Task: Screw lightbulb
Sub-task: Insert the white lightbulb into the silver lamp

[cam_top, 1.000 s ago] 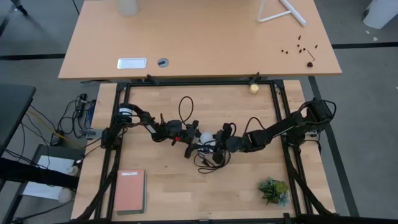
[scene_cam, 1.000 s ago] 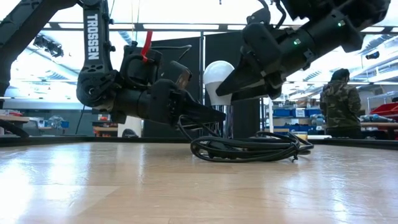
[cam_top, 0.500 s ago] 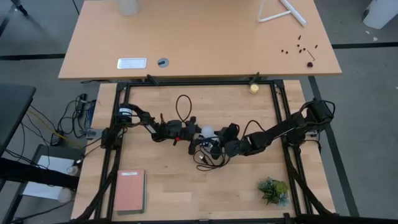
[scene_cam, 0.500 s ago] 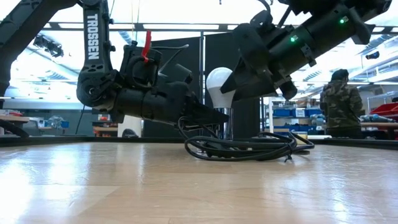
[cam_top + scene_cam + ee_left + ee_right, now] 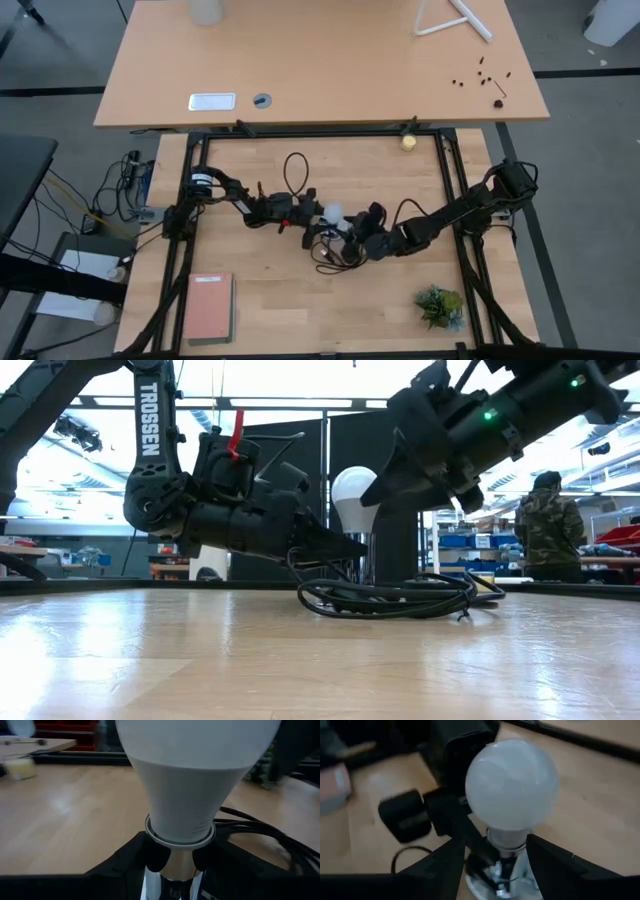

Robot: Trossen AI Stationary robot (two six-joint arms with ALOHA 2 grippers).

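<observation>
Lightbulb seated upright in socket, mid-table, both grippers in attendance.

The lightbulb (image 5: pixel 354 498) stands near the table's centre, well clear of every edge, its narrow base in a silver socket (image 5: pixel 170 877) that the left gripper (image 5: pixel 172 862) clamps. The right gripper (image 5: pixel 495 855) stands with fingers apart either side of the bulb's neck, not visibly gripping. Judged light, smooth and fragile (thin frosted shell); best held at the neck. Pale wooden table (image 5: pixel 260 290); black cord (image 5: pixel 390 598) coiled alongside; a person (image 5: pixel 547 525) stands beyond.
</observation>
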